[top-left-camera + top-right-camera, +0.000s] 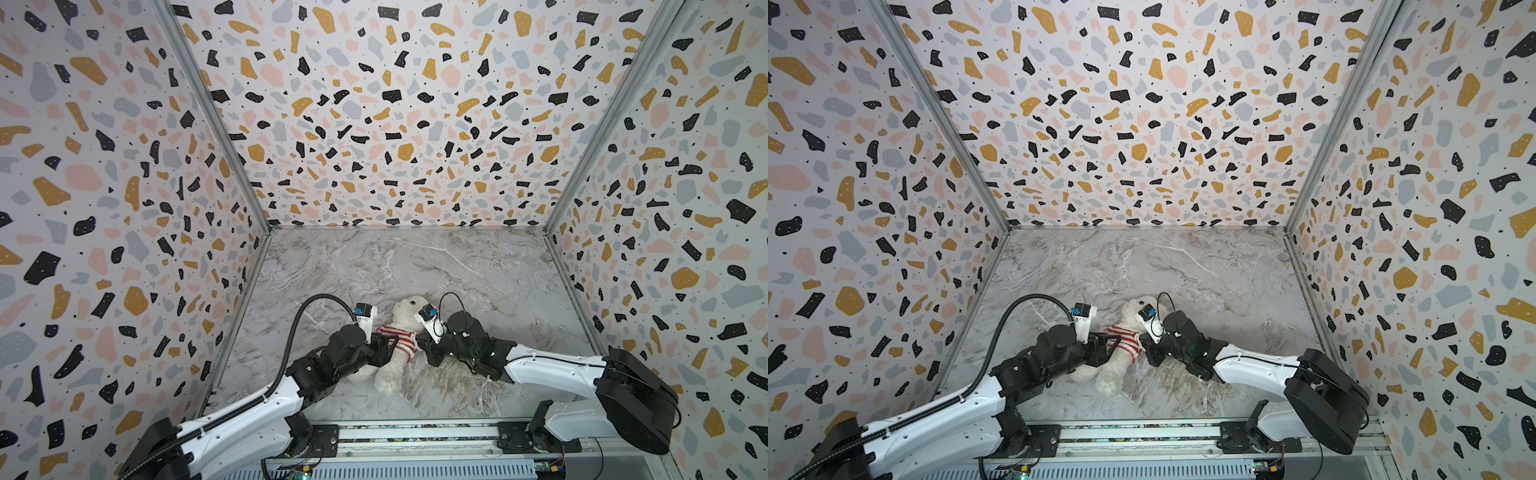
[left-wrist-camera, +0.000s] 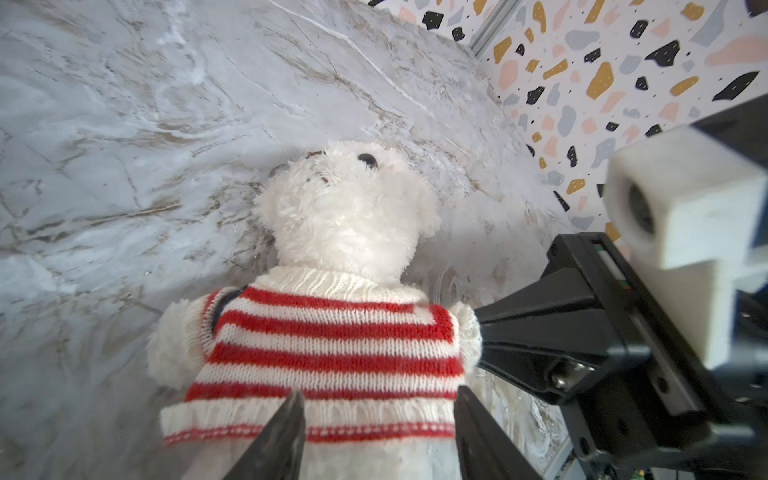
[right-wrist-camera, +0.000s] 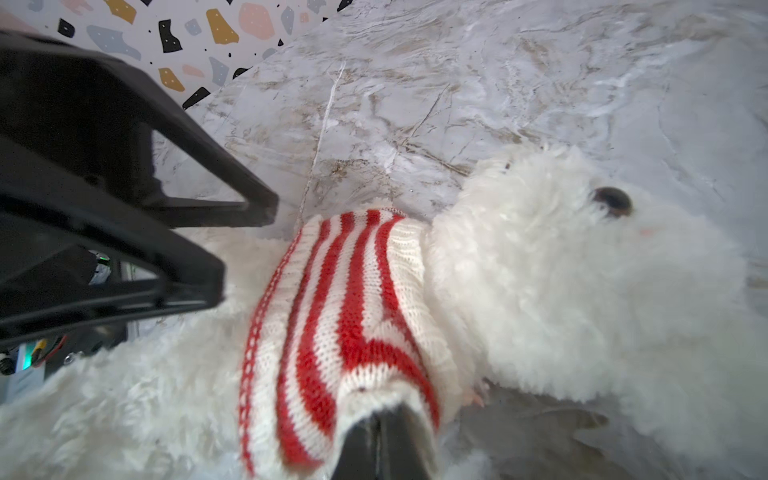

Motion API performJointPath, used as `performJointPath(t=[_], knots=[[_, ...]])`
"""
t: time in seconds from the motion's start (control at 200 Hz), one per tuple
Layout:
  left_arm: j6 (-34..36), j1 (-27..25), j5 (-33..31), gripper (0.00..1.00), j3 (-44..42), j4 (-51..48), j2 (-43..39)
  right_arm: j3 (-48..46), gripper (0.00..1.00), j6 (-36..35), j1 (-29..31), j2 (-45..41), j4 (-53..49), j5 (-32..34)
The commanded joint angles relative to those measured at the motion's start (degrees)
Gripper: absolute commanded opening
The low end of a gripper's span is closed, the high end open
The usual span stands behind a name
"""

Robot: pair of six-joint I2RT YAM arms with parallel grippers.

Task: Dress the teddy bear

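Nearest in the scene, the teddy bear's (image 1: pixel 394 368) stubby legs point toward the near edge of the marble surface (image 1: pixel 415 266). One leg lies in plain sight and the other is mostly hidden under the left arm's wrist. The bear lies on its back with its long axis running near to far, head at the far end and tipped slightly to the right. Just beyond the legs, the left gripper (image 2: pixel 379 399) comes in from the near left. Its fingers are spread on either side of the sweater (image 2: pixel 332 345) hem, so the torso lies straight ahead of them along the bear's length. Whether the fingers actually touch the knit cannot be told. To the right of the bear, the right gripper (image 3: pixel 386 415) has its fingers pressed together at the sleeve cuff, apparently pinching the knit edge. It is unclear whether the paw inside is caught as well. Both grippers are at the torso, and the right one looks the more engaged, so any tug on that sleeve would probably pull rightward, across the bear's axis. Farther back, the right wrist camera partly covers the head in both top views. The back of the sweater is out of sight against the surface.
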Motion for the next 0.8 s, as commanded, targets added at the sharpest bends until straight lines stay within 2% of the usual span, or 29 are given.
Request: performJointPath(t=[0.0, 0.145, 0.26, 0.415, 0.666, 0.791], knots=[[-4.46, -1.41, 2.16, 0.58, 0.93, -3.47, -3.87, 1.14, 0.00, 2.83, 1.10, -0.79, -1.13, 3.16], [-11.23, -2.70, 4.74, 0.49, -1.89, 0.79, -5.05, 2.61, 0.00, 3.34, 2.08, -0.07, -1.38, 4.27], [-16.64, -3.88, 6.34, 0.48, -4.48, 6.06, -4.97, 2.77, 0.00, 4.16, 3.01, -0.03, -0.93, 5.25], [-17.28, -4.85, 6.23, 0.48, -4.32, 6.81, -3.25, 2.51, 0.00, 5.37, 4.07, -0.66, 0.01, 6.26], [-21.52, -4.93, 3.14, 0.38, -6.43, 10.61, 0.76, 2.38, 0.00, 7.07, 6.14, -2.14, 1.06, 6.15], [-22.91, -5.06, 3.32, 0.39, -7.59, 12.33, 0.99, 1.38, 0.00, 7.92, 6.45, -2.19, 2.18, 6.45]])
